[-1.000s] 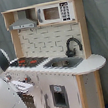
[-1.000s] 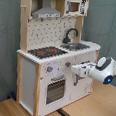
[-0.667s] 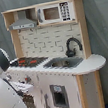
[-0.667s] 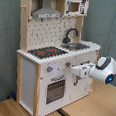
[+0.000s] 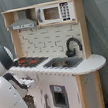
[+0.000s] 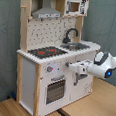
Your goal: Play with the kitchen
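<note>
Can't tell if my fingers are spread or pressed together; my gripper [image 6: 73, 67] is a blocky white end on a smooth white, rounded arm [image 6: 104, 64], held level, tip right at the front face of the kitchen [image 6: 44, 58], just under the counter edge, nr the knobs [image 6: 49, 69]; touching or not, can't tell. In the first exterior view the arm's glossy white shells fill the first exterior view's left, hiding the kitchen's lower left corner.

Kitchen: large toy unit, white panels w/ pale-wood frame, standing on wooden tabletops [image 6: 89, 109] before a grey-green curtain [image 6: 5, 39]; flat black hob w/ red rings [image 6: 46, 52]; steel sink [image 5: 63, 63] w/ curved black tap [image 5: 72, 45]; oven door w/ dark window [image 6: 55, 90]; brick-tile-patterned back [image 6: 46, 30]; grey angled hood [image 5: 23, 24]; microwave [image 5: 54, 13] on top shelf; counter end rounded.
</note>
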`<action>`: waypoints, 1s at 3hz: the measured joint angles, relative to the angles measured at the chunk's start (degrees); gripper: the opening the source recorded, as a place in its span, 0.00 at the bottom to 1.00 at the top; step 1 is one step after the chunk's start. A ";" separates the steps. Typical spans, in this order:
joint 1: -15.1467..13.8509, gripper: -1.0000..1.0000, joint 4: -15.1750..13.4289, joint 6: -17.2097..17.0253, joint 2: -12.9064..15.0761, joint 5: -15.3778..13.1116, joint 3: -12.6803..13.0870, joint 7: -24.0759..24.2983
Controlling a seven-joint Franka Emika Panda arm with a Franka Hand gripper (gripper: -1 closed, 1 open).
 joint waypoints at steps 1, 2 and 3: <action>-0.96 1.00 2.30 -0.01 4.34 -2.99 0.01 -0.04; -1.29 1.00 4.10 -0.36 8.91 -6.01 0.01 -0.06; -1.29 1.00 5.13 -1.58 10.82 -7.69 0.07 -0.29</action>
